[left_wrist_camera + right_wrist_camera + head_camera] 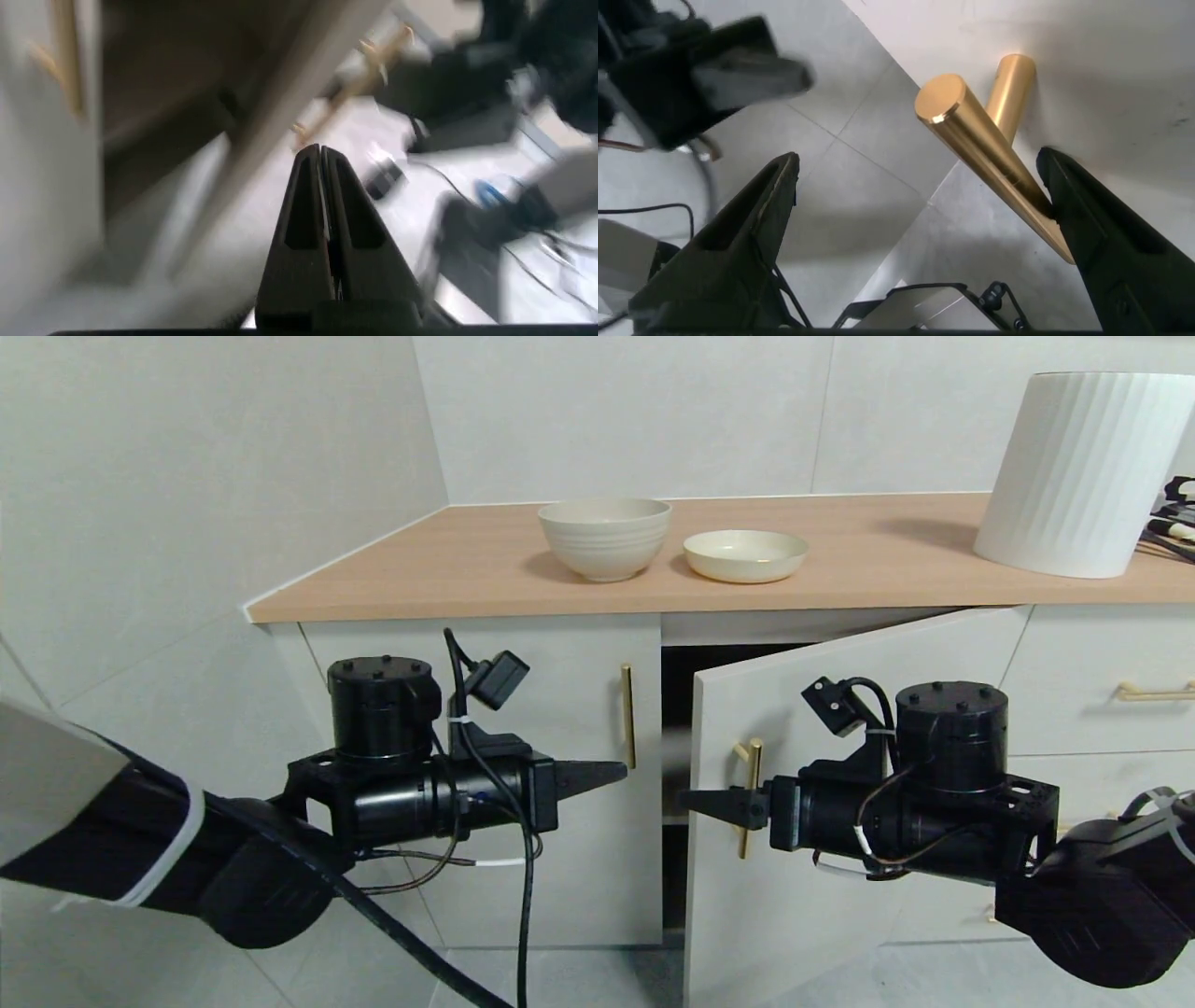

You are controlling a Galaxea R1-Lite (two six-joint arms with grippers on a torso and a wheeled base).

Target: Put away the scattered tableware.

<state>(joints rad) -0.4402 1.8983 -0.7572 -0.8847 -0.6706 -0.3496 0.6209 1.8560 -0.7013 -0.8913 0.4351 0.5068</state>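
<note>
Ribbed bowl (605, 537) and shallow dish (745, 554) sit together on the countertop (420, 569), not yet stored. Below, the right gripper (695, 796) spreads wide around the half-open cabinet door's (840, 709) brass handle (754, 756), likely to swing it wider. The left gripper (616, 770), closed and empty, hovers nearby.

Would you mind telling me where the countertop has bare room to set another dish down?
The countertop is bare from its left end up to the bowl, and between the shallow dish and the white ribbed cylinder. The bowl and dish sit close together, and dark items crowd the far right edge.
</note>
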